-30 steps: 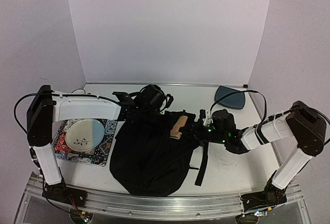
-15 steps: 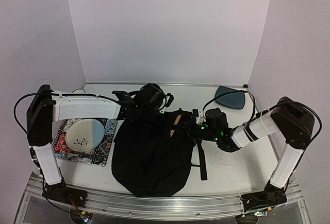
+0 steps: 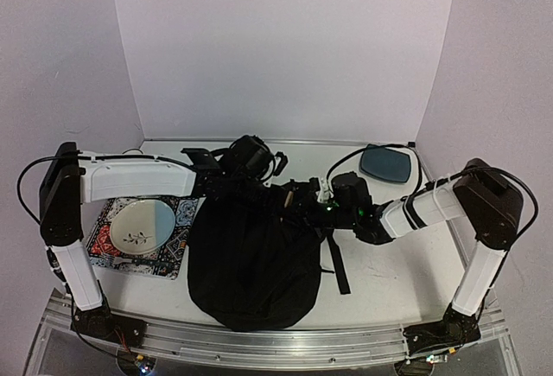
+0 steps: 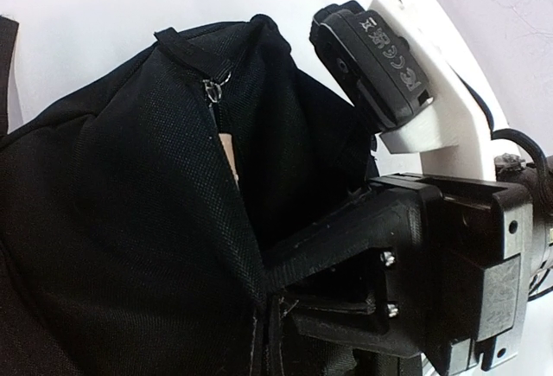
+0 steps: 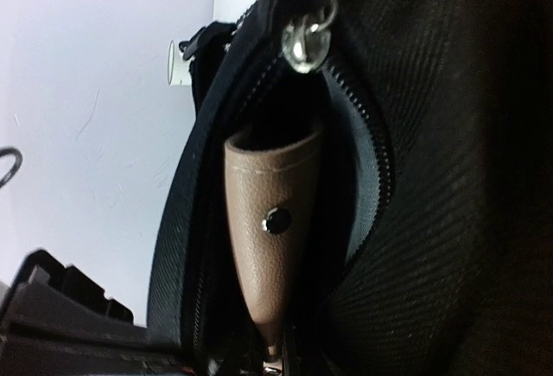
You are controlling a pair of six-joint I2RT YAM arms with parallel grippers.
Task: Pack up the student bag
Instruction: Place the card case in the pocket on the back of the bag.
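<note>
Compared with a second ago, the right gripper (image 3: 308, 206) has travelled left to the mouth of the student bag (image 3: 251, 264). The bag lies mid-table between the arms, with its mouth toward the far side. The brown leather case (image 5: 268, 238), which was largely exposed at the bag's right side, now stands inside the open zip with little showing from above. The right fingers are pressed nearly together, apparently on the case's tapered end. The left gripper (image 4: 281, 283) pinches the bag's fabric beside the zip, fingers closed. Judgement: insertion is nearly complete, and the release is not yet done.
</note>
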